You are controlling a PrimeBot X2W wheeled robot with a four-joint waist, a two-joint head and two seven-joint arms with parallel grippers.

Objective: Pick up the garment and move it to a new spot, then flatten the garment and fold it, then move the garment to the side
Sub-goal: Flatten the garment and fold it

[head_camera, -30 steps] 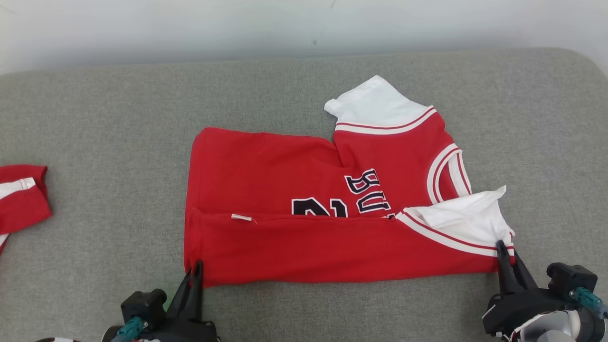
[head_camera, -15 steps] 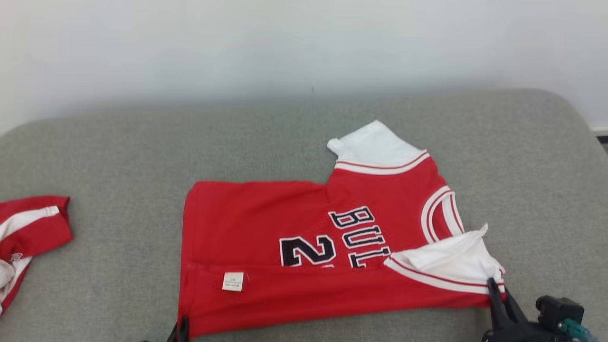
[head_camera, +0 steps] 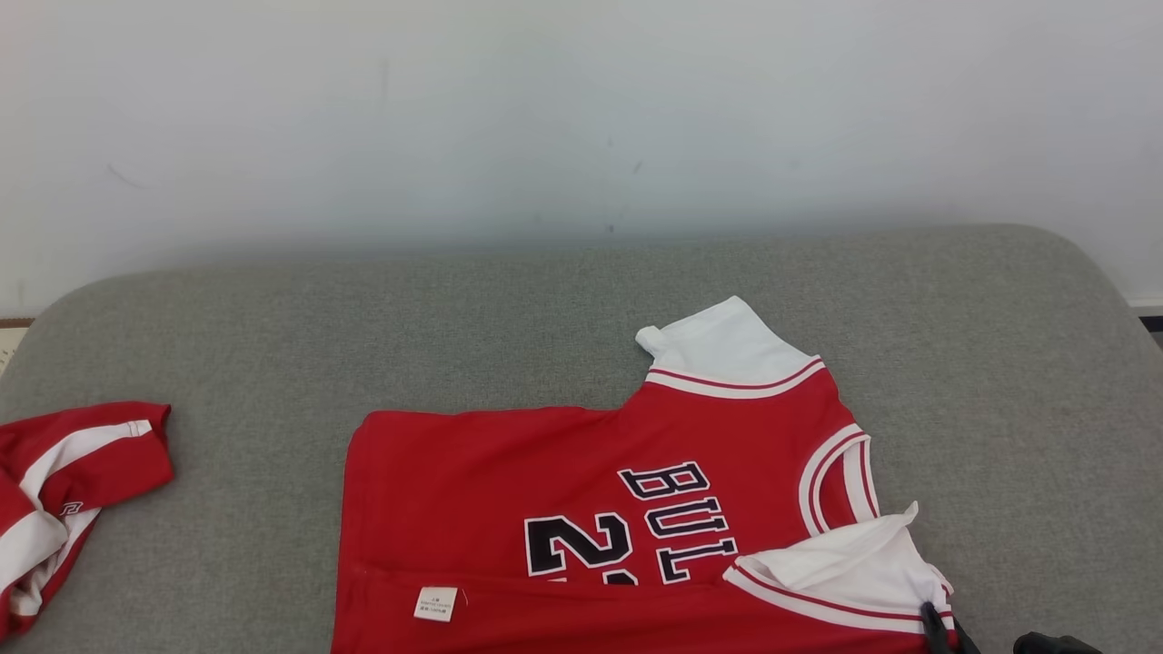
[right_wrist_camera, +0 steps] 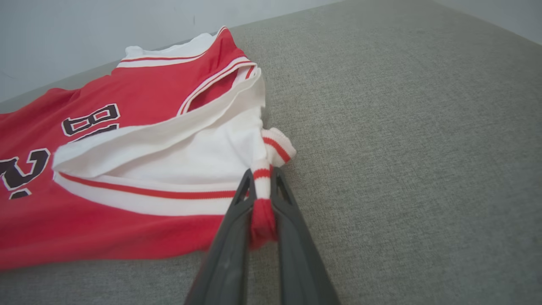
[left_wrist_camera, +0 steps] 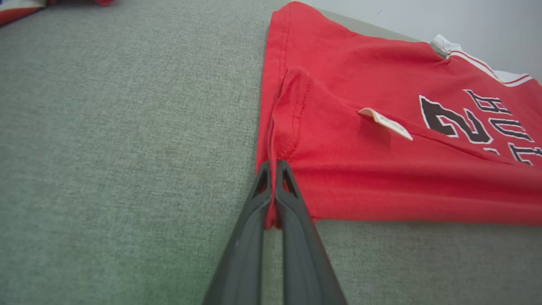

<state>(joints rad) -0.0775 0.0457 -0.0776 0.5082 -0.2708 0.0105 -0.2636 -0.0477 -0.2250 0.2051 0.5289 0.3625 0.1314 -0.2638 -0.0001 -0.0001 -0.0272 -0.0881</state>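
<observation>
Nearest, at the pad's (head_camera: 273,345) front edge, both grippers are clamped on the jersey (head_camera: 509,472). The left gripper (left_wrist_camera: 274,167) pinches the red hem corner, jaws pressed tight with cloth between them. The right gripper (right_wrist_camera: 261,178) grips the striped trim at the near shoulder (right_wrist_camera: 190,156), jaws a little apart around the bunched fabric. The jersey lies on the pad, mid-width and close to its front. Its near long side is turned over as a flap with the tag (left_wrist_camera: 385,123) showing on it, so I judge the first lengthwise fold to be under way. The body looks flat and smooth. The far sleeve (head_camera: 718,350), toward the pad's back, is not folded in. Left to do, by my reading: the far side, the crosswise fold, then the move aside. A second red garment (head_camera: 82,463) sits at the pad's left end, and behind the pad stands a wall (head_camera: 545,118)
</observation>
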